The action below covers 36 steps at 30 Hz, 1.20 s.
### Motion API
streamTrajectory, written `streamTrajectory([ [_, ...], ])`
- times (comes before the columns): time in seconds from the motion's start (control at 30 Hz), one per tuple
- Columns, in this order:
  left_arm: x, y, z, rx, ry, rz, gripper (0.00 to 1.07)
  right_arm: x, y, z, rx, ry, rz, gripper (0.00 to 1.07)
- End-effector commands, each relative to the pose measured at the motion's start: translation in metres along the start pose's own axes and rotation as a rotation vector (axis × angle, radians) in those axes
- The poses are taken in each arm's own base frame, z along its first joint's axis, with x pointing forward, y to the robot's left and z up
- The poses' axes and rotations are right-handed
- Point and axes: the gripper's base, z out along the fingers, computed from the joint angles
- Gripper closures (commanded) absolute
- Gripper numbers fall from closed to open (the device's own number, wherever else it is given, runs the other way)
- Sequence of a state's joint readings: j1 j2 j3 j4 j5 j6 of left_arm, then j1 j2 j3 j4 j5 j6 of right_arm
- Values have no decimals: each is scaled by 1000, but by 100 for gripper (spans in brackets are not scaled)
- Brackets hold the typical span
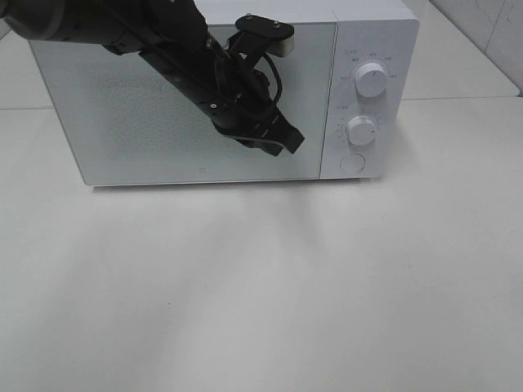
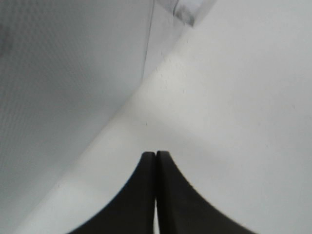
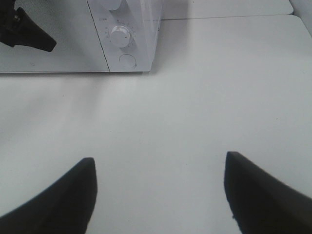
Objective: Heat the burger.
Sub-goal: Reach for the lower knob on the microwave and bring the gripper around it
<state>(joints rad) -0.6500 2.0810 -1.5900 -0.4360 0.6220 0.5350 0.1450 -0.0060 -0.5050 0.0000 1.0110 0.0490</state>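
1. Looking through all three views turns up no burger. It lies nowhere on the visible table (image 1: 261, 286), so its place cannot be told. My guess is that it sits behind the shut, frosted door (image 1: 122, 114) of the microwave (image 1: 384, 41).
2. The left gripper (image 1: 288, 144) is clenched on nothing, its two fingers pressed flat together. It hangs in front of the door's right-hand edge, just beside the control panel.
3. If the burger is inside, it lies beyond the door from that pincer. The lower knob (image 1: 360, 129) and the round button (image 1: 352, 162) sit just to the pincer's right in the high view. The left arm is by far the nearer to them.
4. The right gripper (image 3: 160, 158) is released, jaws wide and empty, over the table. The microwave is ahead of it and well apart.
5. The high view shows the left arm slanting down towards the panel, but no right gripper. The left wrist view shows only closed fingertips, door, table and part of the control panel, and it cannot settle whether the tips touch the door. The right wrist view catches the left fingertips from the side, along with the lower knob and the button.
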Motion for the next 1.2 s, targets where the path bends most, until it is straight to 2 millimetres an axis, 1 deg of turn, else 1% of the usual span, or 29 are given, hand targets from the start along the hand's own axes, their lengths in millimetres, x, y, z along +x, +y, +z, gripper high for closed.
streamTrajectory([
  [0.03,-1,-5,-21,4,64,8,107,1,0,-3,-2,-28,-1,37],
  [0.1,3,-7,-43,-29,156,-52,107,1,0,-3,-2,-28,-1,37],
  [0.13,3,-7,-43,-29,156,-52,107,1,0,-3,-2,-28,-1,37],
  [0.17,4,-7,-50,-42,178,-79,107,1,0,-3,-2,-28,-1,37],
  [0.2,6,-8,-62,-70,224,-130,107,1,0,-3,-2,-28,-1,37],
  [0.23,6,-8,-62,-70,224,-130,107,1,0,-3,-2,-28,-1,37],
  [0.27,9,-8,-72,-103,265,-183,107,1,0,-3,-2,-28,-1,37],
  [0.3,9,-8,-72,-103,265,-183,107,1,0,-3,-2,-28,-1,37],
  [0.37,14,-7,-87,-161,332,-234,107,1,0,-3,-2,-28,-1,37],
  [0.4,14,-7,-87,-161,332,-234,107,1,0,-3,-2,-28,-1,37],
  [0.47,20,-7,-101,-219,413,-258,107,1,0,-3,-2,-28,-1,37],
  [0.5,20,-7,-101,-219,413,-258,107,1,0,-3,-2,-28,-1,37],
  [0.57,25,-6,-115,-251,473,-258,107,1,0,-3,-2,-28,-1,37],
  [0.63,24,-5,-119,-255,461,-264,107,1,0,-3,-2,-28,-1,37],
  [0.67,23,-2,-129,-256,433,-294,107,1,0,-3,-2,-28,-1,37],
  [0.7,23,-2,-129,-256,433,-294,107,1,0,-3,-2,-28,-1,37],
  [0.73,23,3,-140,-255,407,-322,107,1,0,-3,-2,-28,-1,37],
  [0.8,23,5,-146,-254,394,-334,107,1,0,-3,-2,-28,-1,37],
  [0.83,27,12,-159,-264,374,-366,107,1,0,-3,-2,-28,-1,37],
  [0.87,27,12,-159,-264,374,-366,107,1,0,-3,-2,-28,-1,37],
  [0.9,37,21,-170,-280,372,-402,107,1,0,-3,-2,-28,-1,37],
  [0.97,42,25,-175,-287,372,-418,107,1,0,-3,-2,-28,-1,37],
  [1.0,56,33,-187,-305,375,-464,107,1,0,-3,-2,-28,-1,37],
  [1.03,62,36,-195,-314,371,-483,107,1,0,-3,-2,-28,-1,37],
  [1.07,62,36,-195,-314,371,-483,107,1,0,-3,-2,-28,-1,37],
  [1.1,80,43,-206,-333,380,-537,107,1,0,-3,-2,-28,-1,37],
  [1.13,90,47,-213,-345,380,-572,107,1,0,-3,-2,-28,-1,37],
  [1.17,90,47,-213,-345,380,-572,107,1,0,-3,-2,-28,-1,37],
  [1.2,108,53,-226,-371,377,-645,107,1,0,-3,-2,-28,-1,37],
])
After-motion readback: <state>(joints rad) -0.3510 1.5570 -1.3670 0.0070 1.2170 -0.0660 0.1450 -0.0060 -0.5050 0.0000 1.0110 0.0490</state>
